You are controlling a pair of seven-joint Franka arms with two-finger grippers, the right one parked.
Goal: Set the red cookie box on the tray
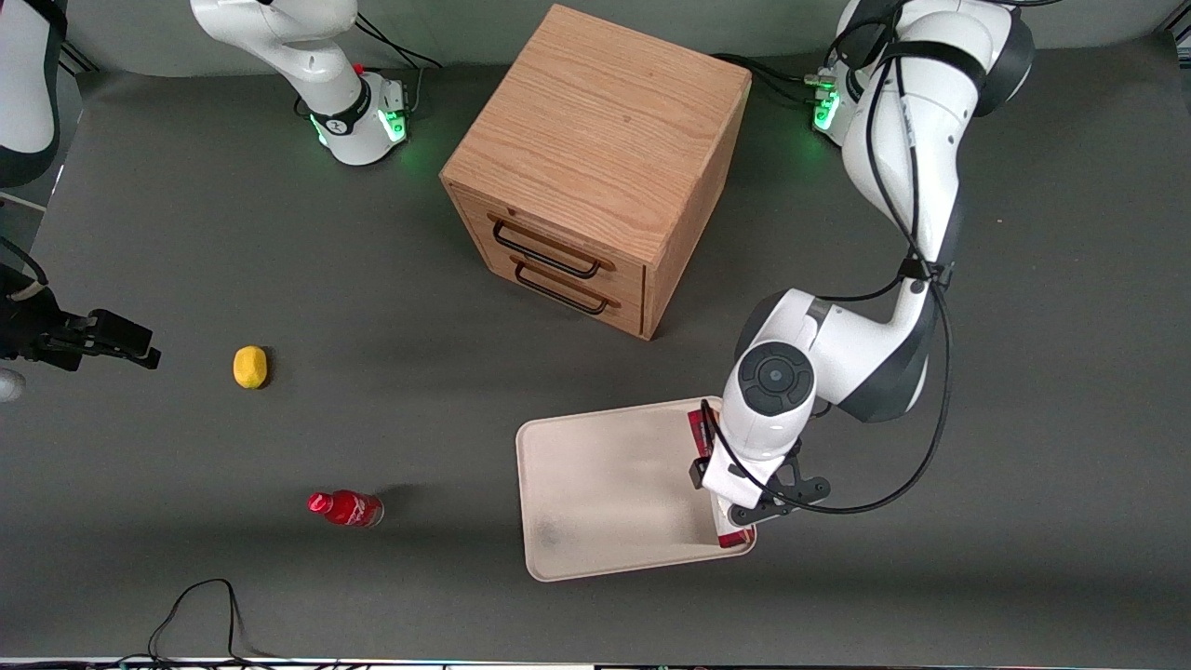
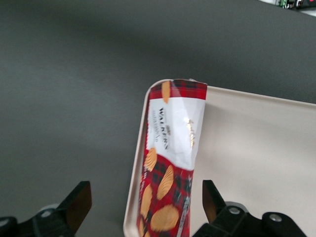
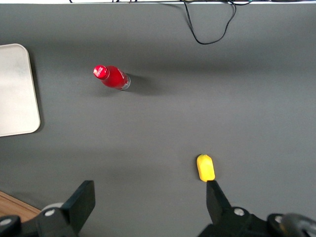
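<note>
The red cookie box (image 2: 170, 163), a long tartan carton with cookie pictures and a white patch, lies on the cream tray (image 2: 256, 148) along its rim toward the working arm's end. From the front, only the red cookie box's two ends (image 1: 696, 430) show, since the arm's hand covers its middle. My gripper (image 2: 145, 196) hangs just above the box and is open. Its dark fingers (image 2: 79, 202) stand wide on either side of the carton, apart from it. The rest of the tray (image 1: 605, 484) is bare, with a faint grey smudge.
A wooden two-drawer cabinet (image 1: 595, 167) stands farther from the front camera than the tray. Toward the parked arm's end lie a small red bottle (image 1: 346, 508) and a yellow fruit (image 1: 249, 366). A black cable (image 1: 200, 605) loops near the table's front edge.
</note>
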